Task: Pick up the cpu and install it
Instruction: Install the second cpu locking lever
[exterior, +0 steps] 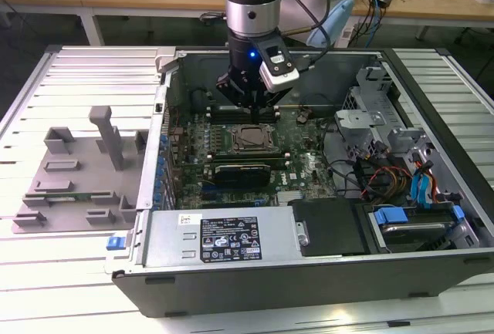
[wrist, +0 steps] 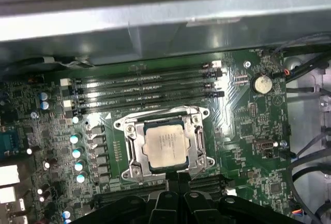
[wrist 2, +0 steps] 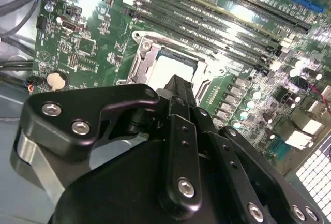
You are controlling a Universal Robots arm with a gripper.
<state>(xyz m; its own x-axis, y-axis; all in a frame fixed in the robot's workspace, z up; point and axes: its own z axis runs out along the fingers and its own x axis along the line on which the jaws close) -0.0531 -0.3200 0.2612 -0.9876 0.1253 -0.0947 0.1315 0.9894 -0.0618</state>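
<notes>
The cpu (wrist: 165,147) sits seated in its socket frame (wrist: 131,151) on the motherboard (wrist: 243,141) inside the open computer case (exterior: 324,272). The pincer (wrist: 178,178) hovers just beside it, fingers drawn together, holding nothing.

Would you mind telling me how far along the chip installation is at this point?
The cpu already sits in the socket on the motherboard. The end effector hangs just beside it, holding nothing. The socket's frame is not closed over the chip yet.
</notes>
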